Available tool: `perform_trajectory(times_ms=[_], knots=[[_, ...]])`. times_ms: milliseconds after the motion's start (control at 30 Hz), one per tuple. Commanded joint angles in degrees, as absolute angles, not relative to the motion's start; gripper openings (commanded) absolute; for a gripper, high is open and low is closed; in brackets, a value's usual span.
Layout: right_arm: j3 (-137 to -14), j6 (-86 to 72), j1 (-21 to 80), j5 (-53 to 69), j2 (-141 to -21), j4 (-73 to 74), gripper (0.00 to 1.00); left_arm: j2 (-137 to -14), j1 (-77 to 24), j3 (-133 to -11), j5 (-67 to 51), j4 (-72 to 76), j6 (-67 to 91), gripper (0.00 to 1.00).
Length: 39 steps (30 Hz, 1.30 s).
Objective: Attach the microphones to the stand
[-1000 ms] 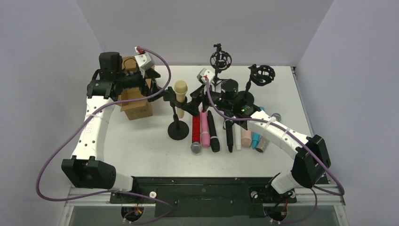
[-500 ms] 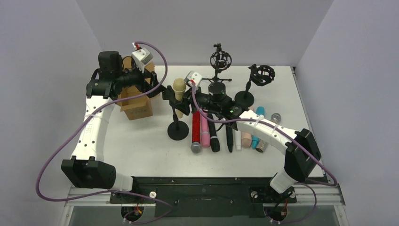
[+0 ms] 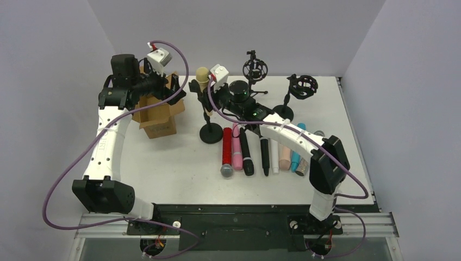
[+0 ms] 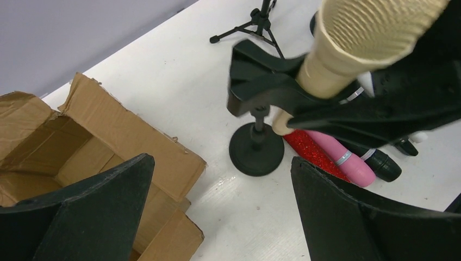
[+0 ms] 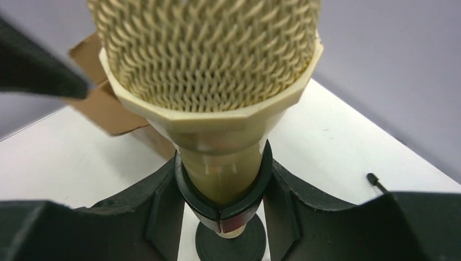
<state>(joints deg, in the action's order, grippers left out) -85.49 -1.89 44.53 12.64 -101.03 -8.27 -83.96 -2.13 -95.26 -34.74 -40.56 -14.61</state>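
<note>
Both my grippers are at the far side of the table [image 3: 163, 163]: the left gripper [image 4: 220, 174] hangs wide open and empty above the cardboard box [image 4: 81, 152], and the right gripper [image 5: 220, 201] is clamped round the neck of the cream-yellow microphone [image 5: 206, 60], moving it together with the round-based stand [image 4: 256, 155] whose holder it is in. I judge this the seating step, though I cannot tell whether the handle is fully home. Next I should press it down firmly before letting go.

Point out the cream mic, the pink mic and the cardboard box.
cream mic [image 5: 204, 54], right wrist view, mesh head.
pink mic [image 3: 237, 149], top view, middle of the body.
cardboard box [image 4: 119, 136], left wrist view, open flap.
</note>
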Motion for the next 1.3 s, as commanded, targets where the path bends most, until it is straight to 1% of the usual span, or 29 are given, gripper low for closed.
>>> perform_trajectory(times_ms=[0, 100, 200, 300, 433, 667, 700, 733, 767, 800, 833, 867, 900, 967, 1000, 1067, 1133, 1267], knots=[[-96.6, -0.4, 42.6, 4.7, -105.8, -15.4, 0.0, -83.4, -1.6, -95.6, -33.3, -37.2, -13.4, 0.96], [-101.7, 1.4, 41.9, 2.0, -111.4, -15.6, 0.0, -83.7, -1.4, -95.2, -33.2, -36.8, -13.6, 0.96], [-106.1, 2.4, 41.5, -2.3, -114.7, -16.6, 0.0, -84.0, -1.1, -94.2, -33.3, -36.2, -13.6, 0.96], [-108.9, 1.7, 40.8, -4.0, -117.6, -17.9, 0.0, -84.1, -1.0, -93.4, -33.7, -35.5, -13.2, 0.96], [-111.0, -2.1, 39.3, -4.2, -120.0, -19.5, 0.0, -84.3, -0.9, -92.0, -34.1, -34.0, -12.4, 0.96], [-112.5, -3.4, 39.3, -2.7, -121.6, -15.7, 0.0, -84.6, -0.9, -90.8, -34.6, -31.7, -10.9, 0.96], [-112.2, -3.7, 39.3, -2.7, -121.6, -15.5, 0.02, -84.6, -0.9, -90.5, -34.6, -31.4, -10.5, 0.96], [-112.1, -4.6, 39.3, -2.7, -121.6, -14.6, 0.06, -84.4, -0.9, -90.3, -34.6, -31.1, -10.2, 0.96], [-112.0, -5.0, 39.2, -2.7, -121.5, -14.2, 0.18, -84.4, -0.9, -90.1, -34.6, -31.0, -10.1, 0.96], [-111.7, -5.7, 39.1, -2.9, -121.3, -13.6, 0.26, -84.4, -0.9, -90.0, -34.6, -30.8, -9.9, 0.96], [-111.5, -6.0, 39.1, -3.0, -121.1, -13.3, 0.4, -84.3, -0.9, -89.9, -34.5, -30.7, -9.8, 0.96], [-111.3, -6.4, 39.1, -3.2, -120.6, -12.4, 0.45, -84.3, -0.9, -89.7, -34.4, -30.4, -9.5, 0.96], [-111.4, -6.6, 39.2, -3.2, -120.4, -11.8, 0.52, -84.2, -0.9, -89.5, -34.4, -30.1, -9.5, 0.96], [-112.4, -7.1, 39.3, -3.4, -119.9, -9.1, 0.59, -84.0, -0.8, -89.3, -34.4, -30.1, -9.4, 0.96], [-113.3, -7.7, 39.3, -3.4, -119.4, -6.8, 0.61, -84.0, -0.8, -89.2, -34.3, -30.1, -9.4, 0.96], [-113.3, -8.3, 39.5, -4.0, -118.0, -3.8, 0.71, -83.8, -0.4, -88.9, -34.3, -30.2, -9.3, 0.96], [-111.9, -8.2, 40.0, -4.8, -115.7, -1.4, 0.76, -83.5, -0.3, -88.5, -34.3, -30.2, -9.3, 0.96], [-106.0, -8.1, 40.6, -6.4, -109.4, 2.5, 0.78, -83.4, 1.9, -88.2, -35.5, -30.1, -8.6, 0.96]])
